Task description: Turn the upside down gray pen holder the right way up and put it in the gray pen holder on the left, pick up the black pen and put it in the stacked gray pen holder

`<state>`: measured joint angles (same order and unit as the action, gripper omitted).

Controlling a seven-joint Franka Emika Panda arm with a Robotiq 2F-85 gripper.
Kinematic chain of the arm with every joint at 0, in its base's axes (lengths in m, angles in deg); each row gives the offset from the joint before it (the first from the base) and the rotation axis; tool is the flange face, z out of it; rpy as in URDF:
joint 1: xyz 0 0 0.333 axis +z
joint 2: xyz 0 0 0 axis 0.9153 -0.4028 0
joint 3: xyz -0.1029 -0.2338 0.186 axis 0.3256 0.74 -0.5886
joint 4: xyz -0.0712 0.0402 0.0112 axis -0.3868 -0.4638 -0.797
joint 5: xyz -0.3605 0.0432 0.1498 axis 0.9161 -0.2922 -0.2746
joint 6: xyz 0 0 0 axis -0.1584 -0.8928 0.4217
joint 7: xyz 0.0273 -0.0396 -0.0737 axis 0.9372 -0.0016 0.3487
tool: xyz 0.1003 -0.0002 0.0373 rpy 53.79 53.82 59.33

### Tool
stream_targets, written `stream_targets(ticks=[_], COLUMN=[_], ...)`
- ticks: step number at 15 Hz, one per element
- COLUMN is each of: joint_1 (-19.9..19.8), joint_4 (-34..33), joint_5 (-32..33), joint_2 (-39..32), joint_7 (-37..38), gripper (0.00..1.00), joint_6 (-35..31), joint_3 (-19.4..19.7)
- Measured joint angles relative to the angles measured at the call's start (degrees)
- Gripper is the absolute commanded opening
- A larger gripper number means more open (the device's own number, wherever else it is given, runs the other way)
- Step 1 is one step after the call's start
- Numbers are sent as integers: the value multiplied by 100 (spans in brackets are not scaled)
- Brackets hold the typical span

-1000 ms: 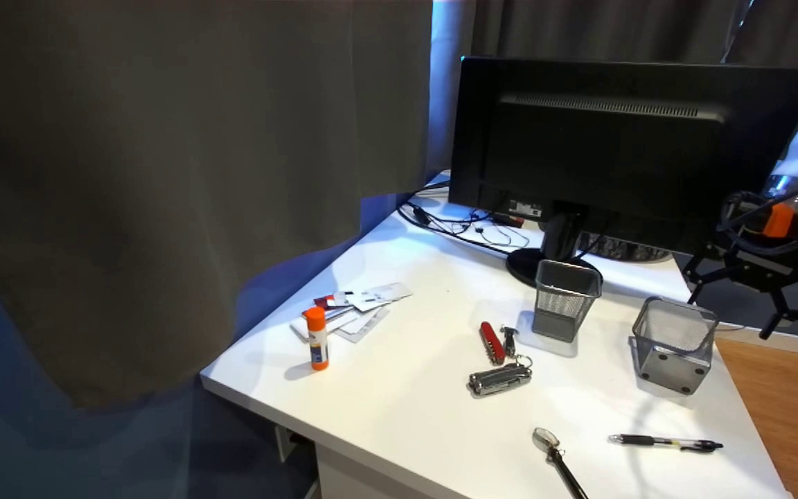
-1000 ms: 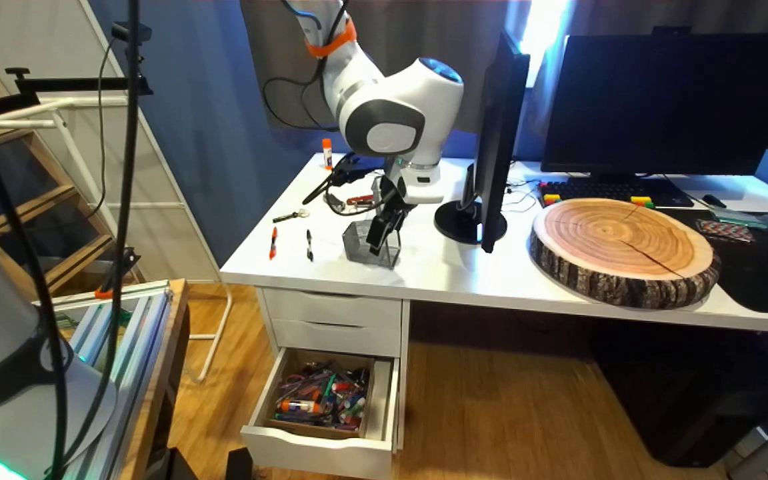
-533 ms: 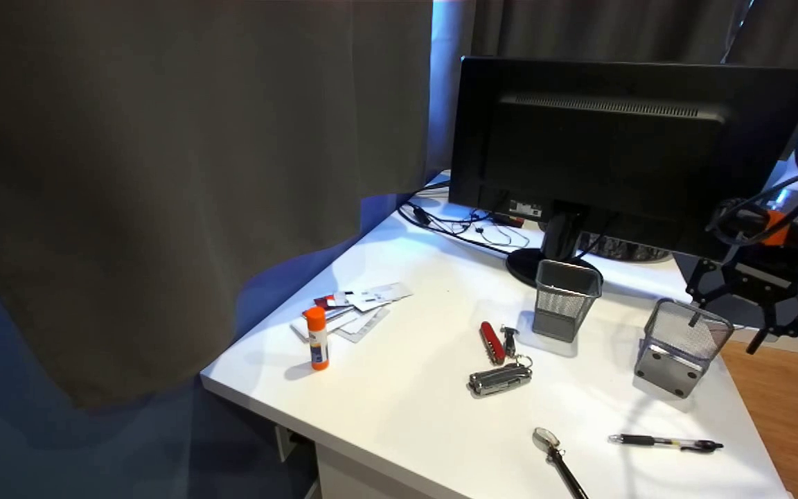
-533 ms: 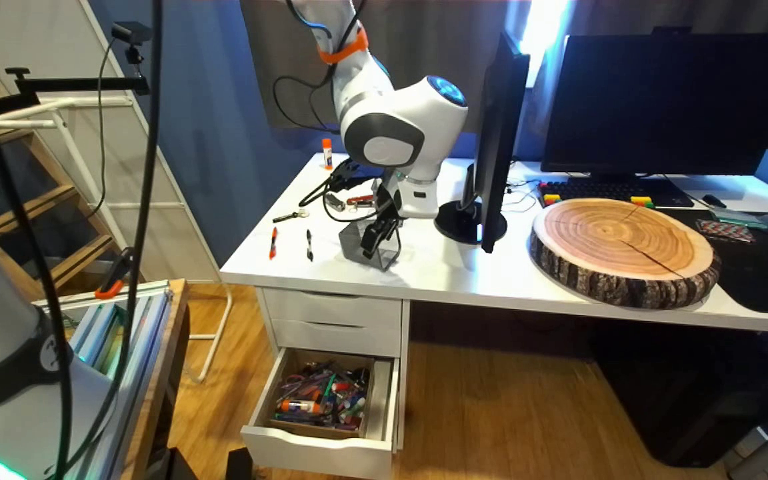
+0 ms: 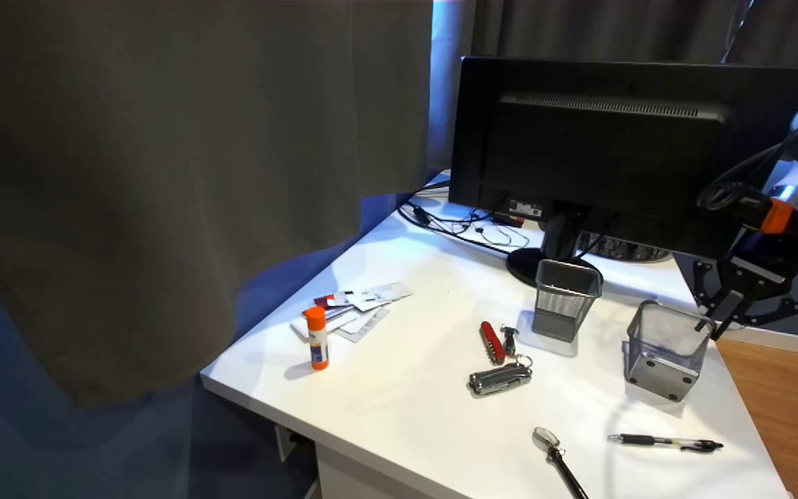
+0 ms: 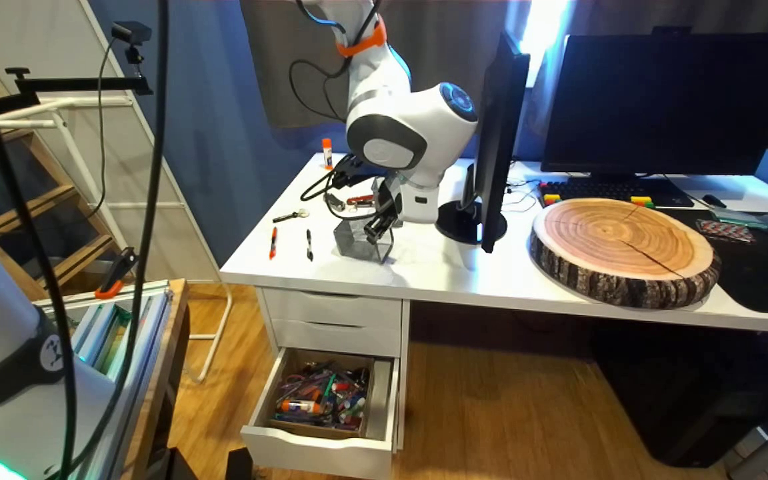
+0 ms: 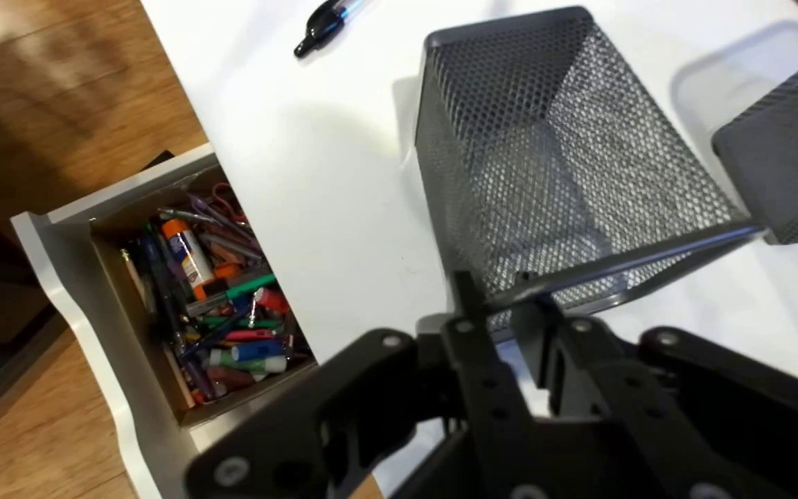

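One gray mesh pen holder [image 7: 572,138] lies on its side, its opening toward my gripper [image 7: 499,296]. The fingers straddle a side wall near the rim corner: the outer one touches the rim, while a narrow gap shows beside the inner one. In an exterior view the base with dark feet of this gray pen holder [image 5: 666,374] faces the camera, and the gripper [image 5: 708,330] is at its far rim. The gray pen holder on the left [image 5: 567,305] stands upright near the monitor base. The black pen [image 5: 666,442] lies flat on the desk.
A monitor [image 5: 634,138] rises behind the holders. Nearby lie a red pocketknife [image 5: 492,342] and a silver multitool [image 5: 501,379]. A glue stick [image 5: 317,338] stands by some cards [image 5: 364,312]. Below the desk edge an open drawer [image 6: 321,447] holds stationery.
The fingers have come from wide apart to close together around the wall. The lying holder shifted right, then back left, and turned slightly. The upright holder and pen stayed put.
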<state>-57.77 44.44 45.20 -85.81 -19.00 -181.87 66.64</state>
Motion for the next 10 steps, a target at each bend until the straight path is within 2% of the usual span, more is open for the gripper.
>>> stream_targets(ticks=[6, 10], joint_1=[3, 68], joint_4=[-25, -16], joint_5=[-349, -364], joint_2=[105, 410], joint_7=[-309, -447], gripper=[2, 2], joint_6=[39, 45], joint_3=[1, 9])
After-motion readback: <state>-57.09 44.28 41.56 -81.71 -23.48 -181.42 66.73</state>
